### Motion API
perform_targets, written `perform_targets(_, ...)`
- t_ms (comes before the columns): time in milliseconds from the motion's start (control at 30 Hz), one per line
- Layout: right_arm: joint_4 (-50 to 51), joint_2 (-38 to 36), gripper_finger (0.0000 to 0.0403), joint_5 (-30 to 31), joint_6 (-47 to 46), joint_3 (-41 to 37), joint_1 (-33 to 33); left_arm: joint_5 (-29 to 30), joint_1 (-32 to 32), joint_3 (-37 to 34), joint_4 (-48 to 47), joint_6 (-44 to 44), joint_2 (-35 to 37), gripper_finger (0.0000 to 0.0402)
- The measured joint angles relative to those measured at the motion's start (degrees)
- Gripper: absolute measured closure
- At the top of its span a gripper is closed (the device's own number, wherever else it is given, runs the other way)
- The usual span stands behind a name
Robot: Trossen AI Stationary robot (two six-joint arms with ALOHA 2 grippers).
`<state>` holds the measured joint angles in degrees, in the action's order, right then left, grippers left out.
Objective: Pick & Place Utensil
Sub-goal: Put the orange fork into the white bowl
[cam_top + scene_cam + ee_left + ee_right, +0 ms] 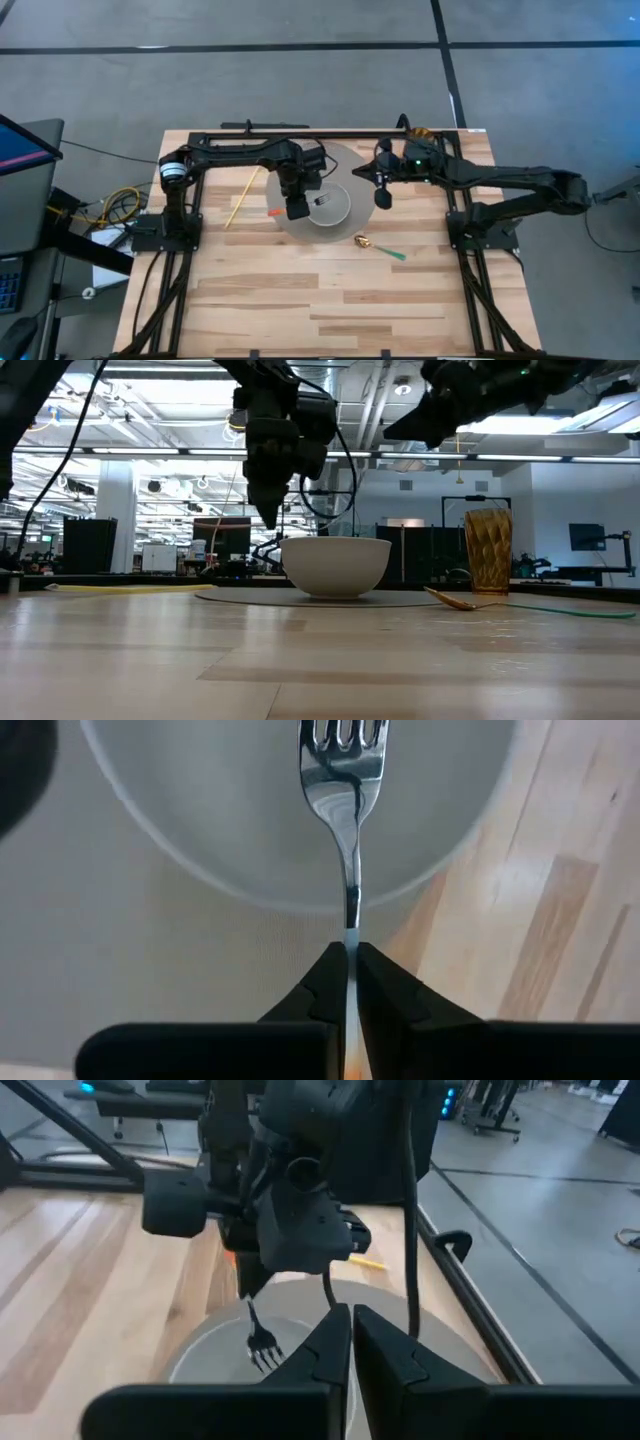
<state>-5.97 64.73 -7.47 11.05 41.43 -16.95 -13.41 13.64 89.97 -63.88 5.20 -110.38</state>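
Note:
My left gripper [297,208] is shut on a metal fork [345,780] with an orange handle end [275,213]. It holds the fork above the near left rim of a white bowl [338,208], which stands on a round grey mat [345,160]. The fork's tines [262,1348] point right over the bowl. In the low view the left gripper [268,515] hangs just above the bowl [335,565]. My right gripper [383,198] hovers shut and empty to the right of the bowl; its fingers show in its own wrist view [352,1330]. My left gripper pinches the fork's pale handle between its two fingers [325,985], just behind the metal neck. The fingers point down, slanting toward the bowl, and cross the fork. The fork is lifted clear, roughly level, tines over the bowl's inside, and the orange end sticks out behind the fingers.
A gold spoon with a green handle [375,246] lies on the table near and right of the bowl. A yellow stick [243,195] lies left of the mat. A gold patterned cup [487,550] stands at the far right. The near half of the table is bare wood [320,310].

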Motion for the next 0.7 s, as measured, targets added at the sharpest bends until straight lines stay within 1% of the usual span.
perform_targets(100, -0.3, 2.6, 0.0392, -0.7, -0.9, 1.1, 0.0, 0.1, 0.0, 0.0, -0.5, -0.1, 0.2, 0.0387)
perform_targets(267, -0.5, 8.9, 0.04, -4.2, -3.8, 2.2, 0.1, 0.3, 0.0, 0.0, 1.3, 0.0, 1.7, 0.0387)
perform_targets(467, -2.9, 18.8, 0.0402, -4.5, -4.7, 6.5, 0.7, 0.2, 0.0, 0.0, 3.3, -0.1, 2.0, 0.0387)
perform_targets(700, -1.4, 27.1, 0.0402, -4.7, -5.1, 11.1, 2.8, -0.1, 0.0, 0.0, 5.2, -0.1, 2.0, 0.0387)
